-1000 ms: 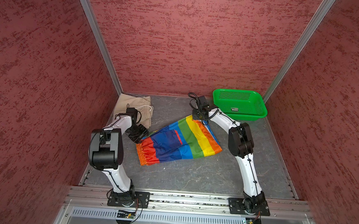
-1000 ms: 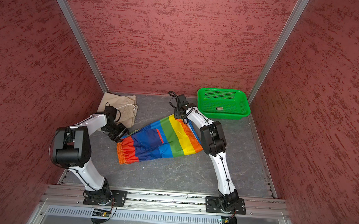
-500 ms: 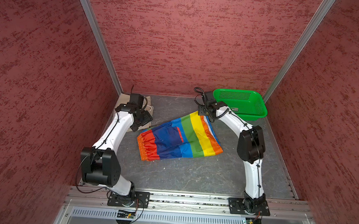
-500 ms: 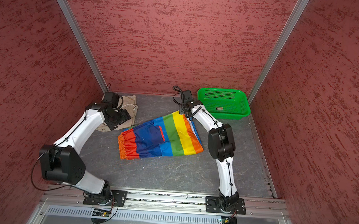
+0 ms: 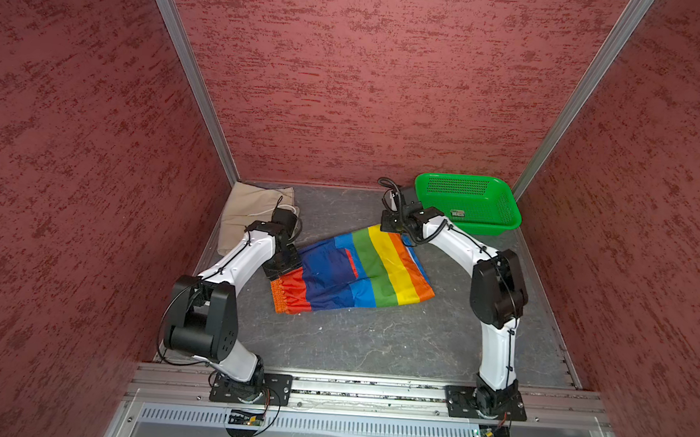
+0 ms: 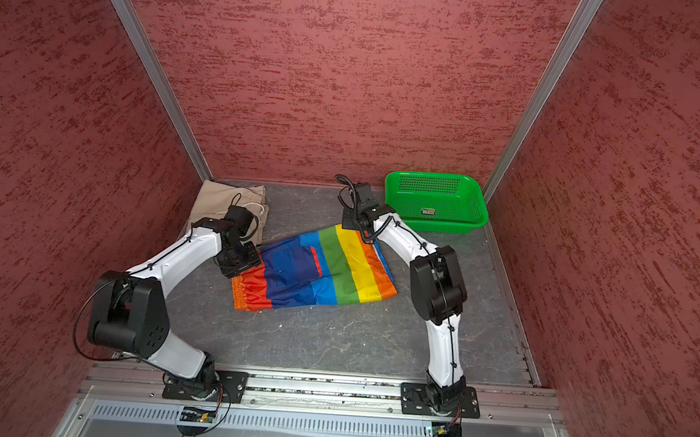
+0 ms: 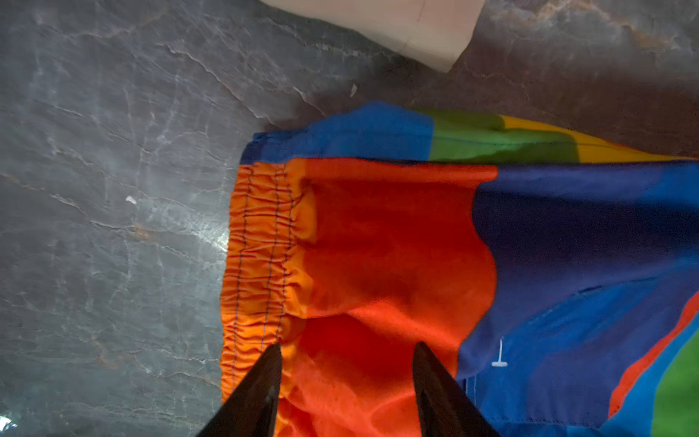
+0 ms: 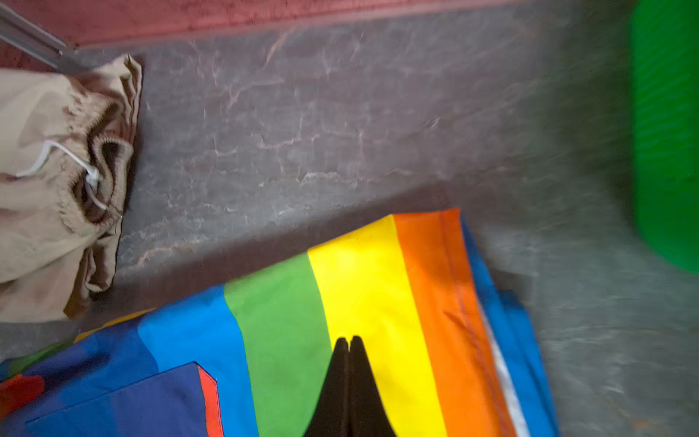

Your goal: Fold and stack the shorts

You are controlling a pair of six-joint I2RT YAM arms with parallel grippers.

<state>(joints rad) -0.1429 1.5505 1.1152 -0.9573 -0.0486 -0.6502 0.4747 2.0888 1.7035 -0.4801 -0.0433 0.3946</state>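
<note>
In both top views the rainbow-striped shorts (image 5: 362, 270) lie flat at mid-desk (image 5: 374, 341), orange waistband (image 5: 289, 295) toward the left arm and hems toward the right, in much the same place as half a second earlier. The beige shorts (image 5: 249, 209) lie folded in the rear left corner, well apart from the green basket (image 5: 502, 220) in the rear right corner. Half a second earlier the left arm reached out over the beige shorts; it has now drawn back, and the left claw (image 5: 281, 265) sits at the waistband's far corner. The right claw (image 5: 391, 226) stays at the far edge of the striped shorts, little changed. The left wrist view shows the left claw (image 7: 348, 346) released: its two black fingers (image 7: 261, 393) stand apart over the red panel just beside the gathered waistband (image 7: 261, 246). Contact with the cloth cannot be determined. A corner of the beige shorts (image 7: 416, 26) shows beyond. The right wrist view shows the right claw (image 8: 348, 338) clenched, fingertips pressed together over the border of the green and yellow stripes. Whether cloth is pinched cannot be determined. The beige shorts (image 8: 45, 189), with their white drawstring (image 8: 64, 151), and the blurred basket (image 8: 665, 132) flank the frame.
</note>
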